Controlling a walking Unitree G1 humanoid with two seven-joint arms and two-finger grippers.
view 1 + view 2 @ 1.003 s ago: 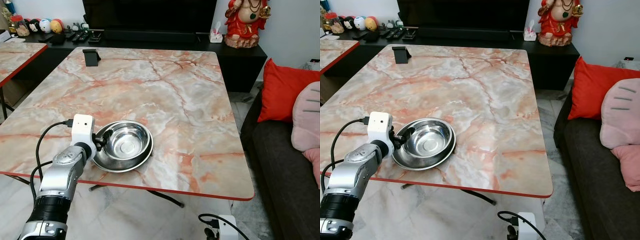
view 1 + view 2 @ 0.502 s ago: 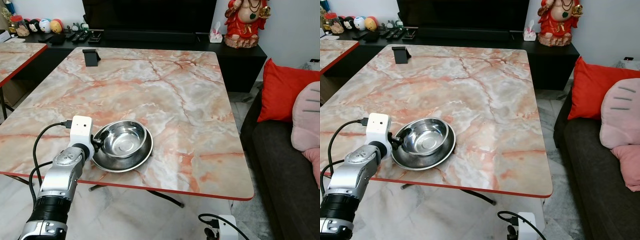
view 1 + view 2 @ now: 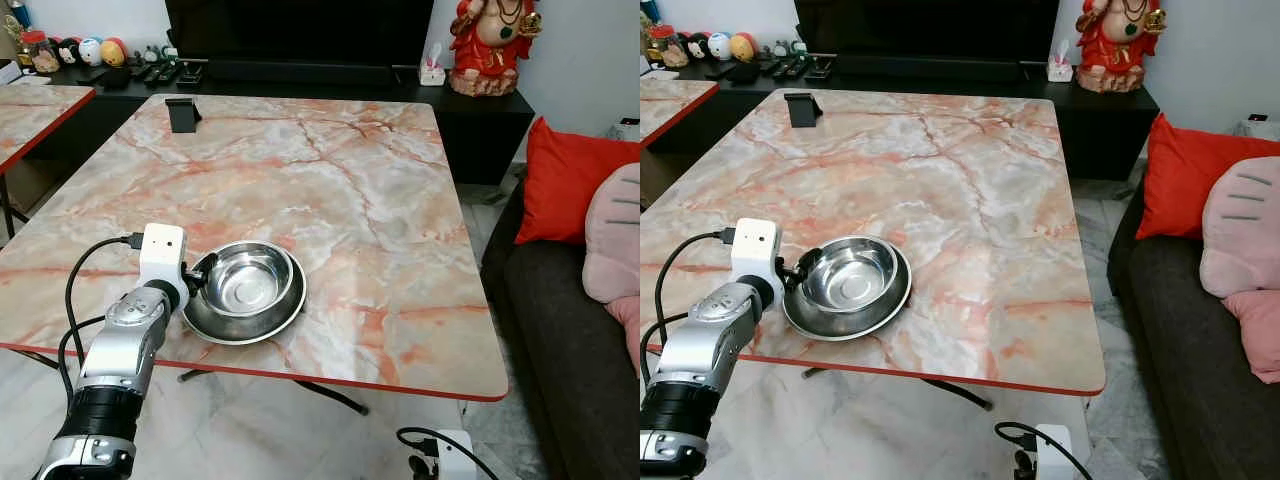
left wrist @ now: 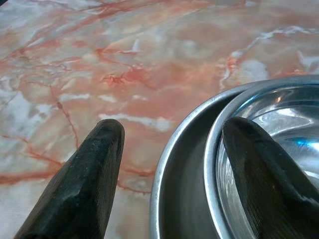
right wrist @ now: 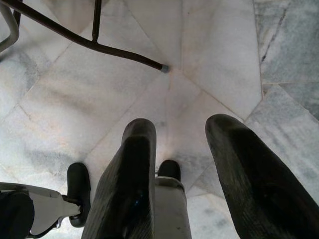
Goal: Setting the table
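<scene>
My left hand [image 3: 203, 277] sits at the 9 o'clock rim of the steel bowl [image 3: 248, 281], which is nested in a wider steel plate [image 3: 238, 322] near the front edge of the marble bench [image 3: 330, 180]. My fingers [image 4: 82, 186] are spread wide, one outside both rims, one inside the bowl. To grip cleanly I judge I should pinch only the bowl's rim, squarely, then raise it level. My right hand [image 5: 182, 199] hangs idle over the floor, fingers apart.
</scene>
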